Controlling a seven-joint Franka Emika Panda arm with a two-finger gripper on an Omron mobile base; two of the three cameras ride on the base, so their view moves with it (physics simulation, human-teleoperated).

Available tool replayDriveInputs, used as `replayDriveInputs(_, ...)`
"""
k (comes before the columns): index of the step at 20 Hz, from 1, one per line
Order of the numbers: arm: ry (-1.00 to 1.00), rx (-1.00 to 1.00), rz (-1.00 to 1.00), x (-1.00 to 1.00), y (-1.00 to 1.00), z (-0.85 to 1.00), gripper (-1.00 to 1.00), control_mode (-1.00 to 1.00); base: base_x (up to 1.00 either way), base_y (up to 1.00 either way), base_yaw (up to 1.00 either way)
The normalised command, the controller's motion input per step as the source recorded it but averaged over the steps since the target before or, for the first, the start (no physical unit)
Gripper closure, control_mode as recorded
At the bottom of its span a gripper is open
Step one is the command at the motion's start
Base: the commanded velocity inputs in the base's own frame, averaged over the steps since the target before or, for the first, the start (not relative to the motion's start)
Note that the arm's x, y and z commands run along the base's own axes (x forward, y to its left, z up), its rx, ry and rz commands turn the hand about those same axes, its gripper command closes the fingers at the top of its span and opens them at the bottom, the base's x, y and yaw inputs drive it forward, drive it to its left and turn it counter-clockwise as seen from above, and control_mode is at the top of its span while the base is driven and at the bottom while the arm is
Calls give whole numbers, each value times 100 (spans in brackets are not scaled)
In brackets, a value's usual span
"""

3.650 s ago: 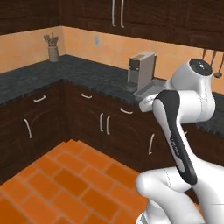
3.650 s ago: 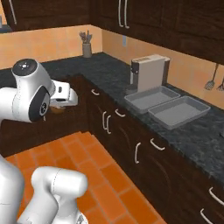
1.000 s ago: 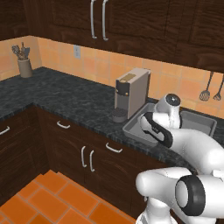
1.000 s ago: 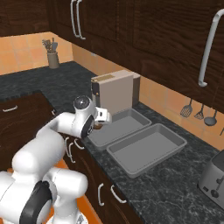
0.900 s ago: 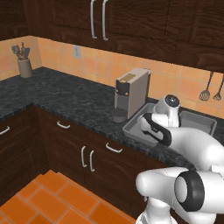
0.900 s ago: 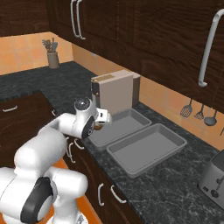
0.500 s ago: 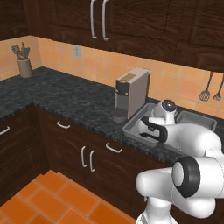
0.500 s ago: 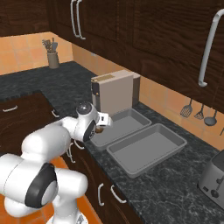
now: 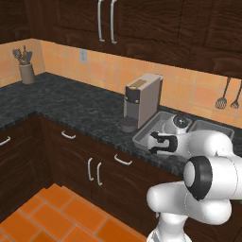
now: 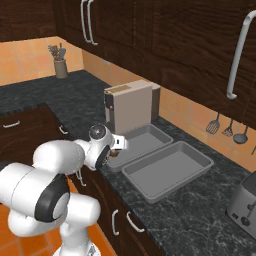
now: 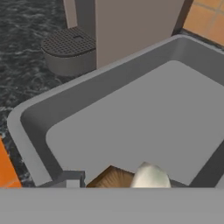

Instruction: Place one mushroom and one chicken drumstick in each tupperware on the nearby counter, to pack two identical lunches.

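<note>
My gripper point(image 10: 116, 150) hangs over the front edge of the nearer tupperware point(image 10: 150, 136), the one beside the coffee machine. It is shut on a mushroom point(image 11: 131, 177) with a brown cap and a whitish stem, held just above the tray's grey floor near its front rim point(image 11: 26, 114). From the left base view the gripper point(image 9: 159, 143) sits at that tray's point(image 9: 147, 130) front wall. The second tupperware point(image 10: 167, 170) lies to the right, with nothing in it. Both rest on the speckled counter point(image 10: 60, 100). The drumsticks and the other mushroom are out of view.
A beige coffee machine point(image 10: 131, 107) stands right behind the nearer tray, its round drip base point(image 11: 70, 48) close to the tray's corner. A grey toaster point(image 10: 245, 202) stands at the far right. A utensil holder point(image 10: 61, 67) is in the far corner, and ladles point(image 10: 227, 127) hang on the wall.
The base has driven up to the counter, so the whole picture has shifted. Over the last second the gripper has dropped lower and closer to the nearer tray's front rim, still holding the mushroom.
</note>
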Motion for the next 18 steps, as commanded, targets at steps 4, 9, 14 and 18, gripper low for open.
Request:
replayDriveInputs(4, 0, 0, 0, 16, 0, -18, 100, -100, 0, 0, 0)
replayDriveInputs(9, 0, 0, 0, 23, 0, -18, 100, -100, 0, 0, 0)
replayDriveInputs(14, 0, 0, 0, 27, 0, -18, -100, -100, 0, 0, 0)
replayDriveInputs(18, 0, 0, 0, 19, -1, -7, -100, -100, 0, 0, 0)
